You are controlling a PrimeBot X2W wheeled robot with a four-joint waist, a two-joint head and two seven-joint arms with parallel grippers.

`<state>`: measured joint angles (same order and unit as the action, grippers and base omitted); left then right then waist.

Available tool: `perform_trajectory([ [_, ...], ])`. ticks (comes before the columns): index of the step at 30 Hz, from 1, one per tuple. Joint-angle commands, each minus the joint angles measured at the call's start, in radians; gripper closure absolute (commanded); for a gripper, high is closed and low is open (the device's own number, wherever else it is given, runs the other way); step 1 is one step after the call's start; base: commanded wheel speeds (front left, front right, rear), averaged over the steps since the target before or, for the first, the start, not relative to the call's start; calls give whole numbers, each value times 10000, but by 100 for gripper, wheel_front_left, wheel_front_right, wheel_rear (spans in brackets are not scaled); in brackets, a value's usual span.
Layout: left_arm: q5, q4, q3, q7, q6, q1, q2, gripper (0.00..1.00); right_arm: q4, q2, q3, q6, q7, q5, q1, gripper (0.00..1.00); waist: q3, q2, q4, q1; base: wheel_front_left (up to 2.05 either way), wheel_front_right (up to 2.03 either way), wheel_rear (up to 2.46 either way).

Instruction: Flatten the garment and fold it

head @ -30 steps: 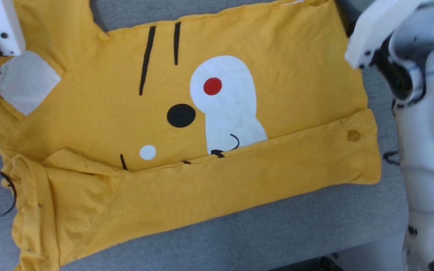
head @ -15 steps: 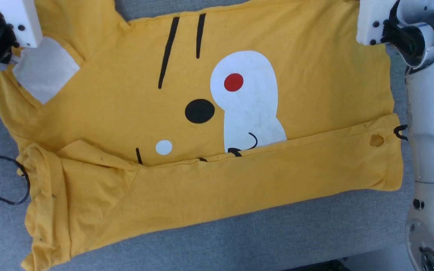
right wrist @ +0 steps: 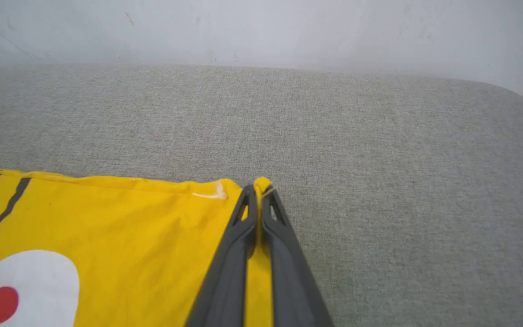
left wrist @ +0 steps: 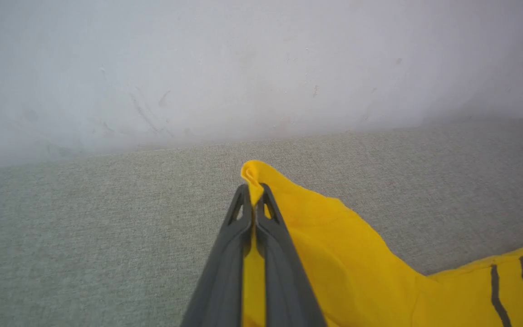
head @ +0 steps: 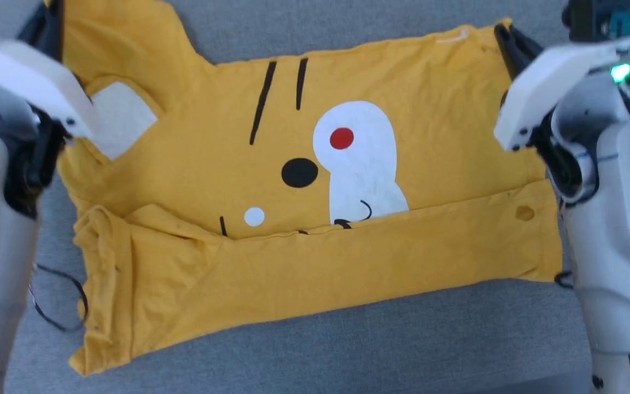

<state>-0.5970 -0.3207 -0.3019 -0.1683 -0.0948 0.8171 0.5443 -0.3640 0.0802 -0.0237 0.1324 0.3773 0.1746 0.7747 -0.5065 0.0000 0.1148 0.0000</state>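
The garment (head: 271, 197) lies spread across the middle of the head view on the grey fabric surface (head: 402, 339). Its lower part is folded up as a band that covers the bottom of the cartoon print, where a white patch (head: 356, 158) carries a red dot (head: 341, 138). At the upper left of that frame, the left end effector (left wrist: 253, 193) is pressed together, pinching the yellow tip of a sleeve. At the upper right, the right end effector (right wrist: 258, 193) is likewise pressed together on the garment's top corner. A thin black cable (head: 69, 306) lies at lower left, just beside the cloth.
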Motion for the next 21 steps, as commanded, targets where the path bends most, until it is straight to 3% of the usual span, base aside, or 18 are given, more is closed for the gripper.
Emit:
perform_trajectory([
  [1,-128,150,77,160,-70,-334,-63,100,77,129,-70,-17,-241,132,-280,100,953,0,-292,0,0,0,0],
  [11,-816,2003,401,755,-566,-3540,-183,100,141,881,-29,-17,-1793,522,-2152,100,2503,0,-751,0,0,0,0],
  [21,-1721,3234,447,648,-1087,-6720,-541,100,-299,1410,9,-17,-1432,534,-3481,100,3095,0,-1146,0,0,0,0],
])
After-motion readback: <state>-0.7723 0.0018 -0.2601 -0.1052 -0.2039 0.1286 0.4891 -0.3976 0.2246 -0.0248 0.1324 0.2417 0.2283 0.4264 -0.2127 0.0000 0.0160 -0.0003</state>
